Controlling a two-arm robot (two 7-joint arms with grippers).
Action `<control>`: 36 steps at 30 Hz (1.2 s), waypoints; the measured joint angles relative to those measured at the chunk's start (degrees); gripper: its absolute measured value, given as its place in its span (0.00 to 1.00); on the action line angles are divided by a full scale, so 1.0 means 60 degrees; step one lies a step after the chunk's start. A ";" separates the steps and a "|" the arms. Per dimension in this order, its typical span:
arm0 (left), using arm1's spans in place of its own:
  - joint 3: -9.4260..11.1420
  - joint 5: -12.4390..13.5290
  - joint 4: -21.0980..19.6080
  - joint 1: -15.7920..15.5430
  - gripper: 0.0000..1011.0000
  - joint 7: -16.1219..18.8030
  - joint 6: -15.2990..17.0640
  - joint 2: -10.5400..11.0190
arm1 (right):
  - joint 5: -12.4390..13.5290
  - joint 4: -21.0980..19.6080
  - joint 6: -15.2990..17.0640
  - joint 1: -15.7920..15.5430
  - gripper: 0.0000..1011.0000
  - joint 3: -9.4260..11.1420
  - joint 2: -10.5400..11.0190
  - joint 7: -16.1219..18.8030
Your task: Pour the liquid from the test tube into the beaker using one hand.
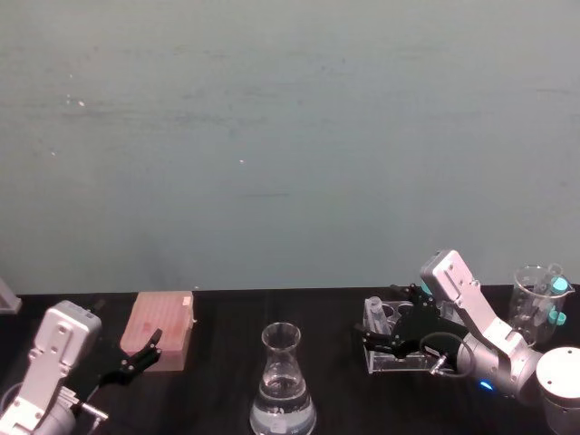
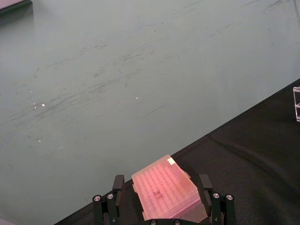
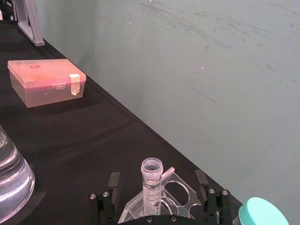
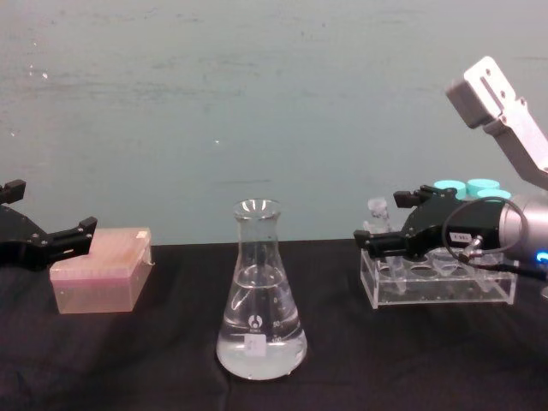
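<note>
1. the test tube (image 3: 151,185) stands upright in the clear rack (image 4: 437,289), at the end nearest the beaker (image 4: 259,300), on the right of the surface (image 4: 342,377). judged light, plastic and not brittle. its liquid level cannot be read.
2. take hold on the bare wall below the screw neck, above the rack top. grip lightly: plastic may slip or be squeezed.
3. the right gripper (image 3: 157,180) is at the tube, with its fingers (image 3: 112,180) spread wide on either side of it and holding nothing.
4. the beaker stands mid-surface, well apart from the rack, with clear liquid (image 4: 259,351) in its base. its narrow neck calls for a careful pour.
5. the left gripper (image 1: 138,358) rests near the pink box (image 1: 161,328), fingers open and empty.
</note>
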 joint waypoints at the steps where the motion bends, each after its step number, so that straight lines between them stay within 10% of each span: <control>1: 0.0000 0.0000 0.0000 0.0000 0.99 0.0000 -0.0001 -0.0001 | 0.0000 0.0000 0.0000 0.0000 0.99 0.0000 0.0000 0.0000; 19: 0.0001 0.0000 0.0000 0.0000 0.99 0.0000 0.0000 0.0000 | 0.0026 -0.0002 0.0002 -0.0009 0.96 0.0000 0.0009 -0.0014; 36: 0.0001 0.0000 0.0000 0.0001 0.99 0.0000 0.0000 0.0000 | 0.0041 -0.0014 0.0012 -0.0010 0.47 0.0000 0.0009 -0.0013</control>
